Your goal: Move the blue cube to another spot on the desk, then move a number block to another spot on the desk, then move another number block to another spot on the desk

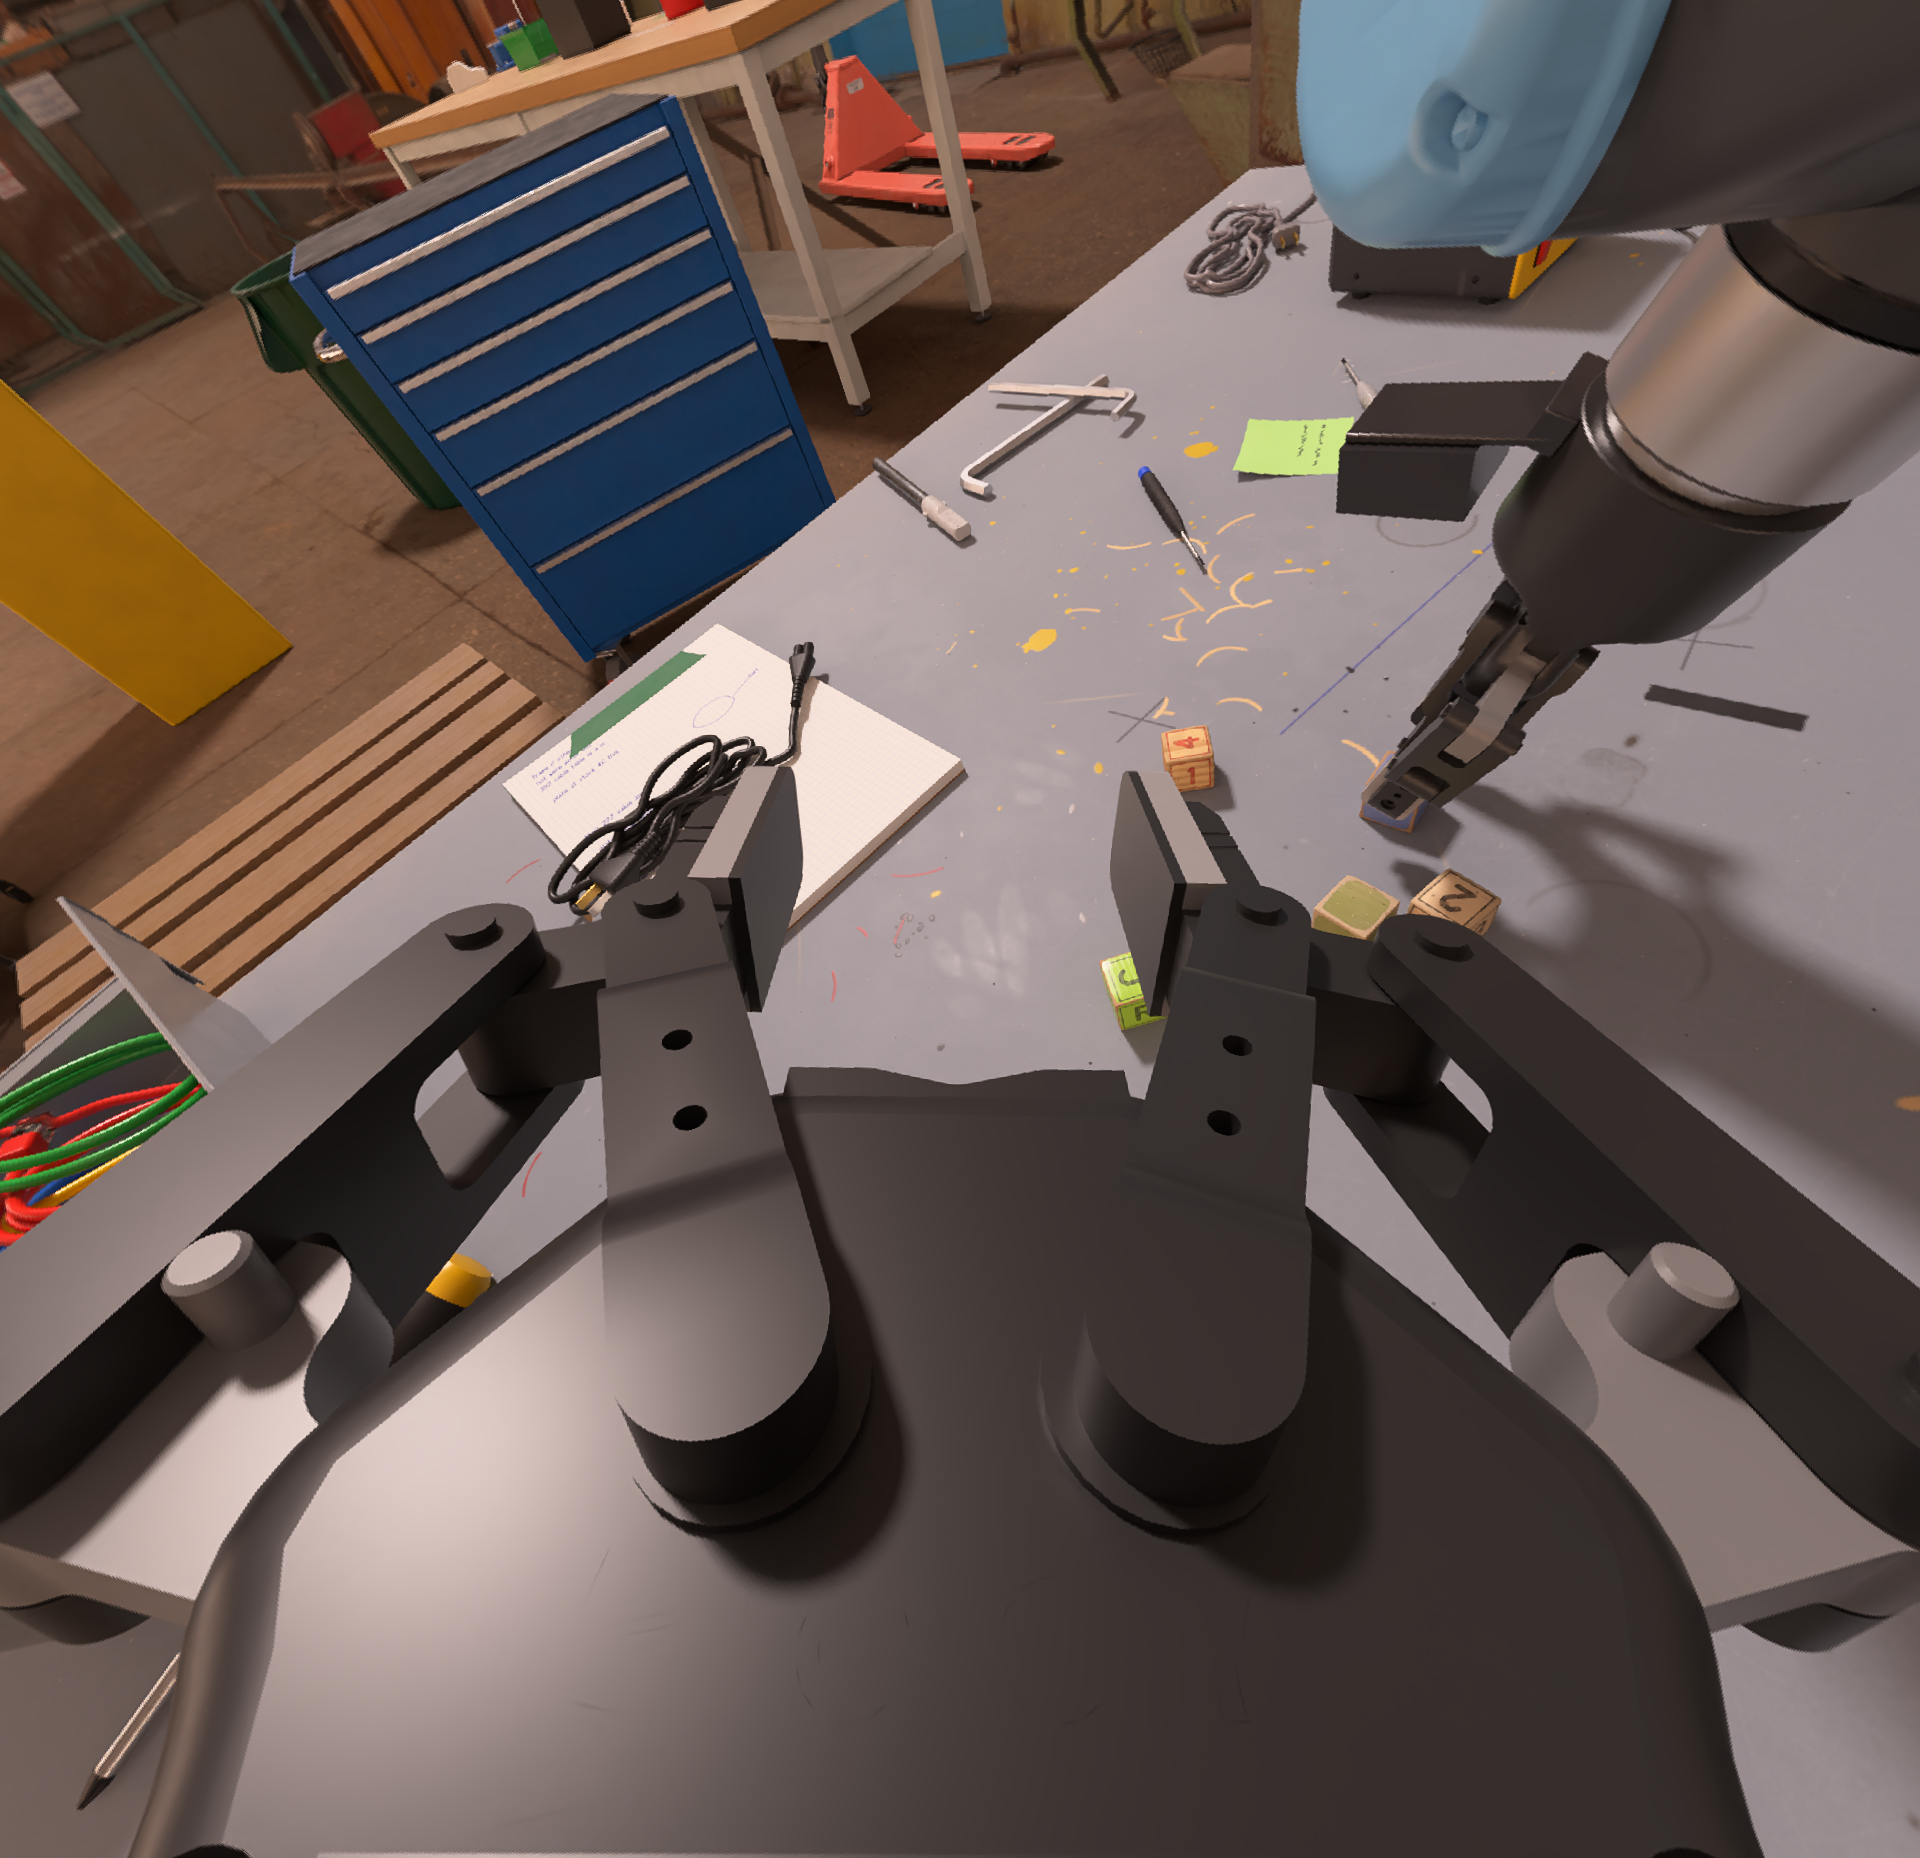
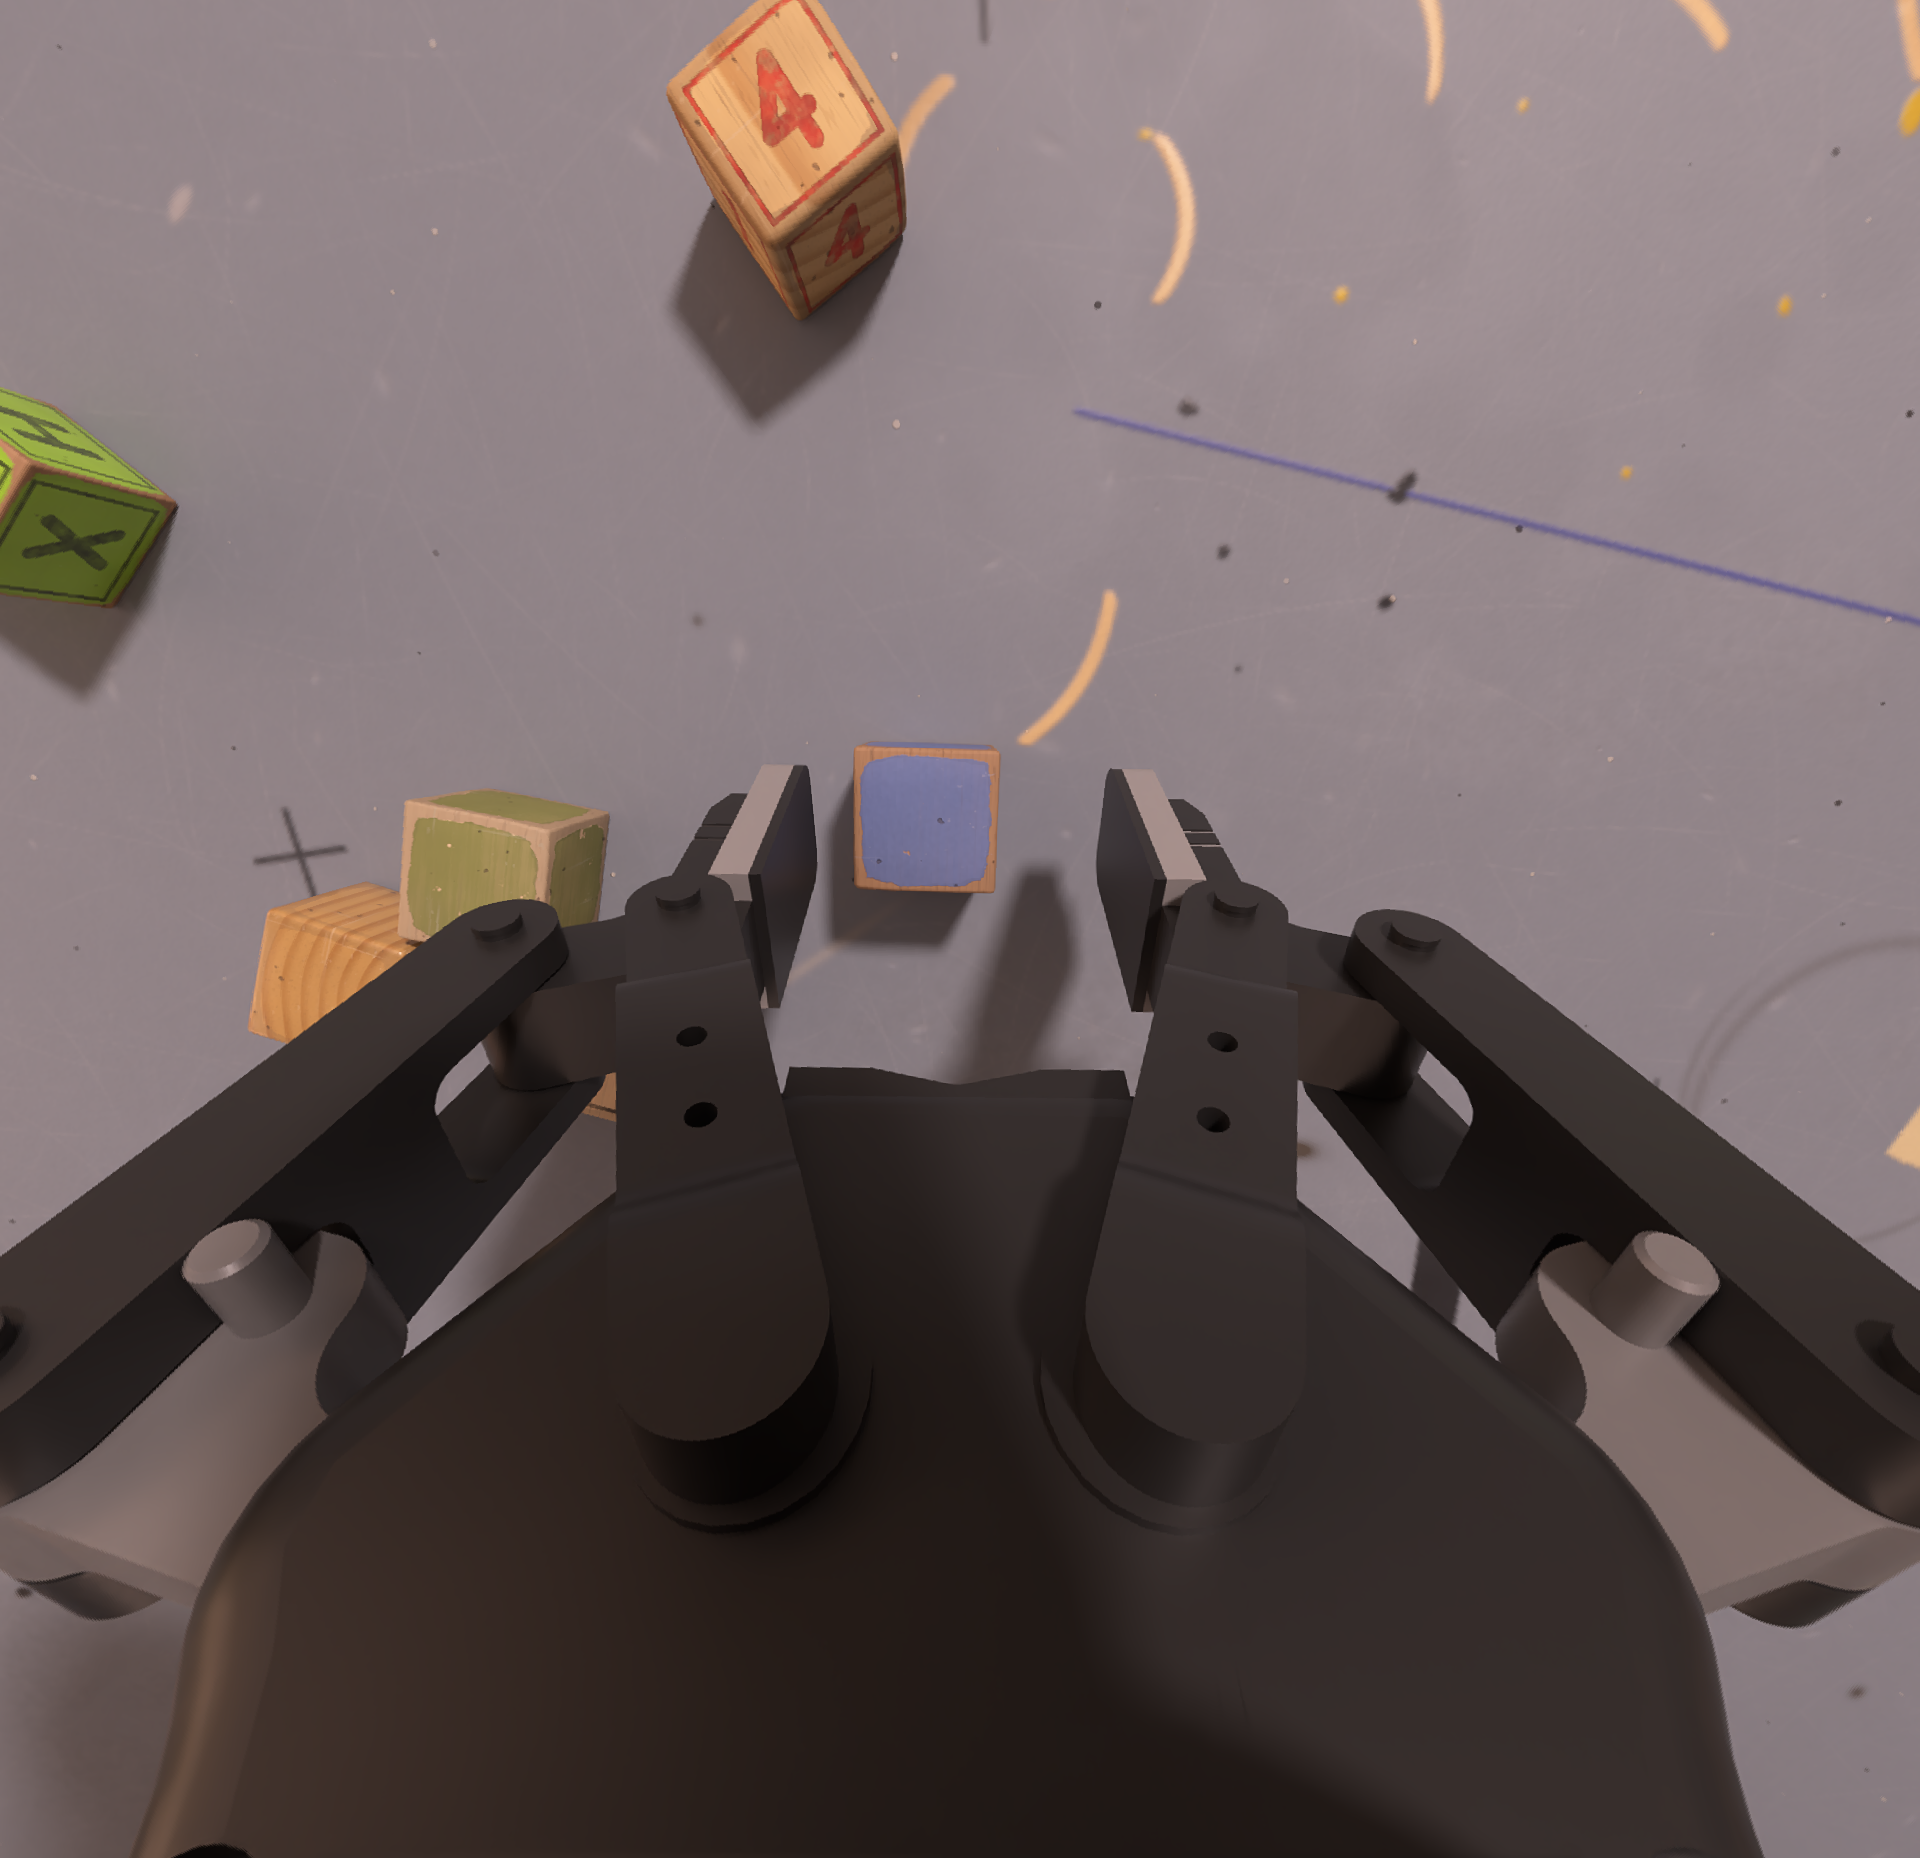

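Observation:
The blue cube [image 2: 925,819] sits on the grey desk [image 2: 1455,769] between the fingers of my open right gripper [image 2: 956,852], with a gap on each side. In the left wrist view the right gripper [image 1: 1397,795] reaches down over the blue cube [image 1: 1390,821], which is mostly hidden. A wooden number block with red digits [image 2: 790,146] [image 1: 1188,759] stands beyond it. A wooden block with a dark digit [image 1: 1455,902] [image 2: 322,956] lies beside an olive block [image 1: 1354,906] [image 2: 499,863]. My left gripper [image 1: 956,852] is open and empty above the desk.
A bright green letter block [image 1: 1127,987] [image 2: 73,520] lies by my left gripper's right finger. A notepad [image 1: 862,769] with a black cable [image 1: 675,800], a screwdriver [image 1: 1169,515], hex keys [image 1: 1039,426], a marker [image 1: 925,504] and a green note [image 1: 1288,445] lie farther off. A blue drawer cabinet [image 1: 561,354] stands beside the desk.

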